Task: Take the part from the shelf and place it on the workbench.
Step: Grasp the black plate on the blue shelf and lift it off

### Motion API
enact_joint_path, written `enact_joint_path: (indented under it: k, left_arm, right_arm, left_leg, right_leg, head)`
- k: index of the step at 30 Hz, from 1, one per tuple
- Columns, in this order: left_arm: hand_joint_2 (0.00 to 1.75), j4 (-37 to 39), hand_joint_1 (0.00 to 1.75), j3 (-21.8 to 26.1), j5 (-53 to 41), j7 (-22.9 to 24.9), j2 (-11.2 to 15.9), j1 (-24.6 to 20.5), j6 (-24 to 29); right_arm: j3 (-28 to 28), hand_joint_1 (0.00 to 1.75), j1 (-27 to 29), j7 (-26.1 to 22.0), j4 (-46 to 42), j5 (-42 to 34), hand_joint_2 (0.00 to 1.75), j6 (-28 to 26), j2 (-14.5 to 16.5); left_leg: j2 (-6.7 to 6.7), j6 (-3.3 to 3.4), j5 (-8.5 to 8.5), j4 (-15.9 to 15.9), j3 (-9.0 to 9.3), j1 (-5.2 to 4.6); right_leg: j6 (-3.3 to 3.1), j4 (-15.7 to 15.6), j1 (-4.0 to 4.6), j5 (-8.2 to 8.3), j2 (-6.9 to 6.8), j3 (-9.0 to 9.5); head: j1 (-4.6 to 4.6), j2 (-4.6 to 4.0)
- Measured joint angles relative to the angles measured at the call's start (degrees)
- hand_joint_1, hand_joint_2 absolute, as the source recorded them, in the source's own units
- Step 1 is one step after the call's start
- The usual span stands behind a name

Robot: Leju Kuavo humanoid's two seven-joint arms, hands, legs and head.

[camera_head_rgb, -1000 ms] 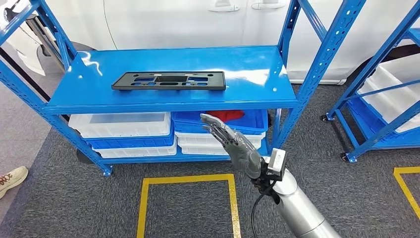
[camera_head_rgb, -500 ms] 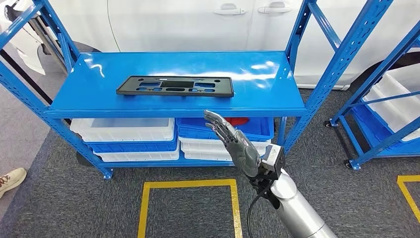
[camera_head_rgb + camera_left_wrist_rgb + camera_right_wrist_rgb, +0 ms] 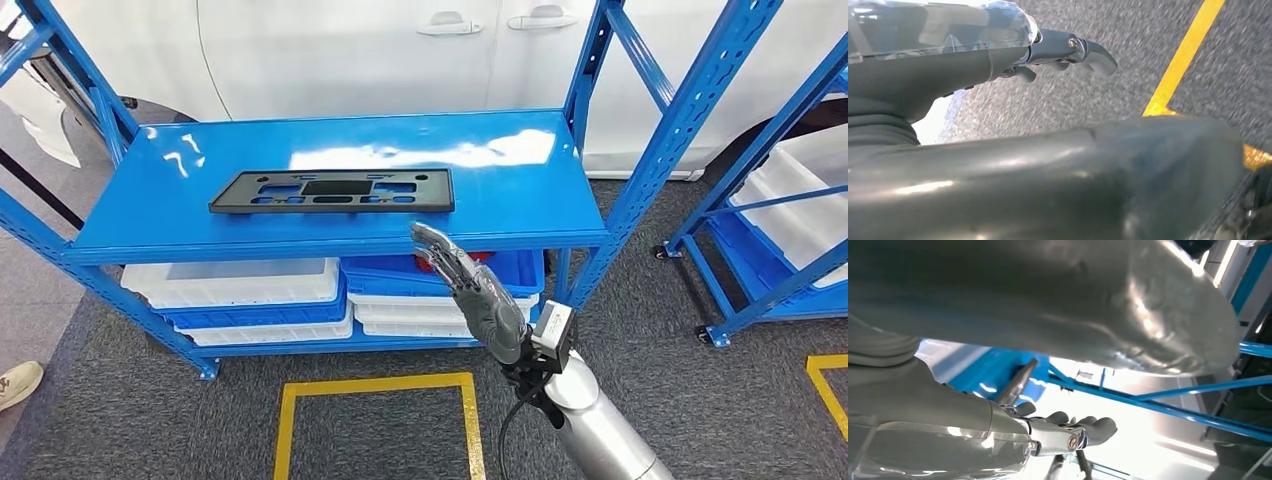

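A flat black plastic part [image 3: 333, 190] with several cut-outs lies lengthwise on the top board of the blue shelf [image 3: 520, 190]. My right hand [image 3: 470, 290] is raised in front of the shelf's front edge, below and to the right of the part, fingers stretched out and holding nothing. In the right wrist view the right hand [image 3: 1048, 432] has its fingers loosely extended, and the blue shelf frame lies beyond them. My left hand [image 3: 1063, 52] hangs over grey carpet with fingers slightly curled and nothing in it.
White bins [image 3: 240, 285] and blue bins [image 3: 440, 275] fill the lower shelf level; one holds something red. A second blue rack [image 3: 780, 200] stands at the right. A white car [image 3: 400, 50] is behind. Yellow floor tape [image 3: 375, 385] marks the carpet. A person's shoe [image 3: 18, 382] is at far left.
The camera has shifted, so the shelf sits lower and further left in the picture. My right hand is still near the shelf's front edge, still holding nothing.
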Motion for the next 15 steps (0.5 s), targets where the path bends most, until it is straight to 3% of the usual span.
enact_joint_path:
  k: [1,3,6,7,9,10,11,12,14,15]
  left_arm:
    - [0.0,0.03,0.0,-0.11,0.02,-0.01,0.06,-0.06,-0.02]
    - [0.0,0.06,0.0,-0.38,0.02,-0.01,0.15,-0.16,-0.08]
    - [0.0,0.06,0.0,-0.84,0.02,0.01,0.19,-0.27,-0.12]
    - [0.0,0.06,0.0,-1.01,0.02,0.01,0.18,-0.37,-0.13]
    - [0.0,0.06,0.0,-1.25,0.02,0.0,0.16,-0.54,-0.13]
    - [0.0,0.06,0.0,-1.32,0.02,-0.01,0.14,-0.56,-0.13]
    - [0.0,0.06,0.0,-1.36,0.02,-0.01,0.1,-0.55,-0.13]
    - [0.0,0.06,0.0,-1.39,0.02,-0.02,0.06,-0.56,-0.13]
    - [0.0,0.07,0.0,-1.46,0.02,-0.02,-0.01,-0.6,-0.13]
    - [0.0,0.08,0.0,-1.5,0.02,-0.02,-0.02,-0.67,-0.13]
  right_arm:
    - [0.17,0.0,-0.1,0.28,-0.12,0.78,0.0,-0.53,0.11]
    - [0.66,0.0,-0.35,0.73,-0.21,3.17,0.0,-2.1,0.27]
    - [1.45,0.0,-1.25,0.76,-0.25,5.79,0.0,-3.73,0.53]
    - [1.79,0.0,-1.68,0.76,-0.19,6.6,0.0,-4.26,0.61]
    - [2.71,0.0,-2.31,0.95,0.13,9.06,0.0,-5.69,0.83]
    - [3.26,0.0,-2.5,1.17,0.43,10.35,0.0,-6.37,0.97]
    - [3.81,0.0,-2.7,1.4,0.77,11.39,0.0,-6.84,1.14]
    - [4.32,0.0,-3.01,1.6,1.15,12.05,0.0,-7.1,1.32]
    - [5.32,0.0,-4.02,1.78,2.04,12.61,0.0,-7.29,1.79]
    - [5.75,0.0,-4.57,1.86,2.53,12.71,0.0,-7.33,2.03]
  left_leg:
    - [-0.04,0.32,0.52,-2.03,0.79,-0.18]
    - [-0.07,0.83,0.02,-3.02,1.07,-0.44]
    - [-0.05,1.53,-0.11,-3.94,1.89,0.01]
    - [-0.03,1.74,-0.22,-4.2,2.29,0.17]
    - [-0.03,2.02,-0.69,-4.29,2.84,0.16]
    - [-0.06,2.04,-0.98,-4.27,3.15,0.17]
    - [-0.11,1.99,-1.34,-4.25,3.58,0.19]
    - [-0.16,1.9,-1.74,-4.2,4.13,0.21]
    - [-0.22,1.54,-2.71,-4.07,5.26,0.21]
    - [-0.24,1.25,-3.18,-3.92,5.57,0.12]
  right_leg:
    - [0.25,0.02,0.05,-0.27,0.05,0.11]
    - [0.87,-0.09,0.04,-0.55,0.16,0.03]
    - [1.76,1.57,0.02,-1.88,0.04,-0.49]
    - [1.97,4.37,-0.03,-3.18,-0.02,-1.9]
    - [2.22,12.59,-0.17,-6.06,-0.08,-6.68]
    - [2.31,15.88,-0.24,-6.58,-0.09,-8.98]
    - [2.38,17.01,-0.31,-5.74,-0.09,-10.29]
    - [2.39,15.77,-0.39,-3.7,-0.11,-10.44]
    - [2.24,8.19,-0.53,1.94,-0.28,-8.06]
    - [2.08,4.5,-0.48,3.63,-0.4,-6.71]
  head:
    - [0.0,0.0]
    - [-0.01,0.0]
    - [0.01,0.0]
    - [0.01,0.0]
    - [0.02,0.0]
    - [0.02,0.0]
    - [0.02,0.0]
    - [0.02,0.0]
    - [0.02,0.0]
    - [0.02,0.0]
